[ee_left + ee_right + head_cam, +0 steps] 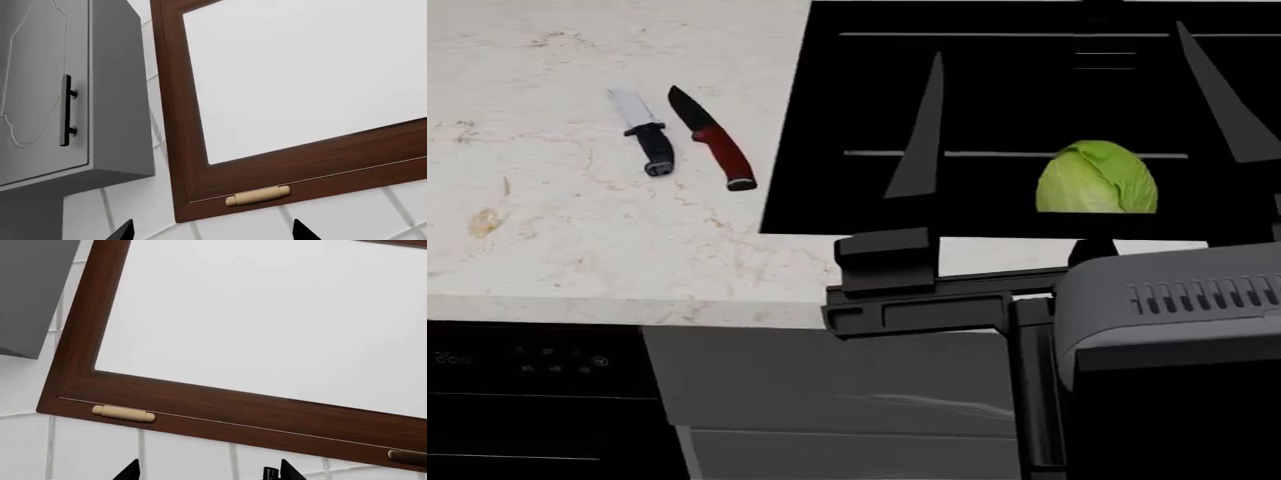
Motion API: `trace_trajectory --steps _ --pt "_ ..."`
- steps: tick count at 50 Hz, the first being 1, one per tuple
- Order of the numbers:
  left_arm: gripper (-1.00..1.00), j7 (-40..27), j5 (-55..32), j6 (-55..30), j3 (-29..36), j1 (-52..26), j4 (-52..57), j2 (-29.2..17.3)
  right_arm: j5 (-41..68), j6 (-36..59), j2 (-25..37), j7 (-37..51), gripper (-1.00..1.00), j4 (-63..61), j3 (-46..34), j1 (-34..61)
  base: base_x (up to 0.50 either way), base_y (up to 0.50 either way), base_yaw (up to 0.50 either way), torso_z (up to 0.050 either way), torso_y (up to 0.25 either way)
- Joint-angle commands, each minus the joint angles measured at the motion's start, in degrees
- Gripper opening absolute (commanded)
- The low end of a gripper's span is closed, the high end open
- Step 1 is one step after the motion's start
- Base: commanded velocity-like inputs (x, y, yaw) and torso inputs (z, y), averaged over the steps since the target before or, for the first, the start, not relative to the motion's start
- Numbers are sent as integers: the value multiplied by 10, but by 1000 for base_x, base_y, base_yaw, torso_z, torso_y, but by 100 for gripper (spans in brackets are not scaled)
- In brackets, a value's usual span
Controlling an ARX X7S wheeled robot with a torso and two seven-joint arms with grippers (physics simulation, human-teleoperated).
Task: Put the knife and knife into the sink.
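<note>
silver-bladed knife (643, 133), red-handled knife (715, 139); glossy black sink (1001, 90)

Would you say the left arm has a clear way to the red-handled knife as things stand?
Probably yes: the red-handled knife lies in the open on the counter, only the silver knife beside it, nothing above. The left gripper is raised over the sink.

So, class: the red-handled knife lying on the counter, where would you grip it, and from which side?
Probably by the red handle, coming straight down from above: the red-handled knife lies flat on the marble counter, and the silver-bladed knife lies close beside it, apart.
</note>
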Motion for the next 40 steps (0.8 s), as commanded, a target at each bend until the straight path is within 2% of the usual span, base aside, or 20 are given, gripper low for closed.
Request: trace_trajectory --steps 1,15,18,27,40 --pt "100 -6 -14 9 -6 10 0 0 6 -11 8 8 100 4 -3 -3 0 238 0 0 0" --pt "100 -5 -22 6 -9 5 0 0 29 -14 17 23 100 0 5 -2 0 97 0 0 0" --pt "100 -16 -66 28 -30 9 0 0 32 -14 18 25 100 0 3 1 0 0 0 7 0" --pt "100 -33 -125 57 -61 18 0 0 37 -19 23 32 100 0 -5 3 0 0 0 45 0" --pt "100 -27 -116 58 -60 17 0 0 42 -25 30 41 100 2 -12 6 0 0 0 50 0"
